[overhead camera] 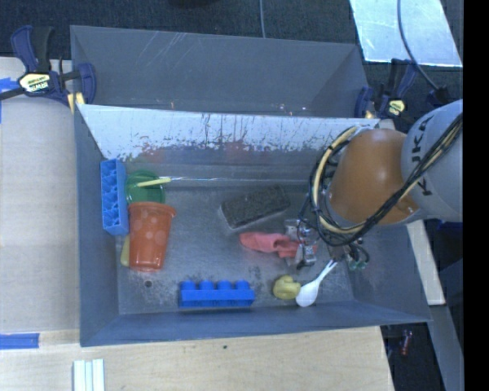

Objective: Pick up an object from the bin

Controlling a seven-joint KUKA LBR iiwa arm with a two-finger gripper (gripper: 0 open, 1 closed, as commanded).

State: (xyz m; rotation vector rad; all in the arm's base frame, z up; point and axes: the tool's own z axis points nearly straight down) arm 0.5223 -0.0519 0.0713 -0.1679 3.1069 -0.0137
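My gripper [302,243] is low in the right part of the bin, just under the arm's orange cover. It sits at the right end of a pink, flat, elongated thing [264,242] that lies on the bin floor; whether it grips it I cannot tell. A dark grey rectangular block [255,205] lies just up and left of the gripper. Below the gripper a white spoon [314,285] lies slanted, its bowl next to a small yellow-green ball [286,287].
A blue toy brick [217,293] lies along the front wall. At the left are an orange cup [149,233] on its side, a green thing [143,184] behind it and a long blue brick [112,195] against the left wall.
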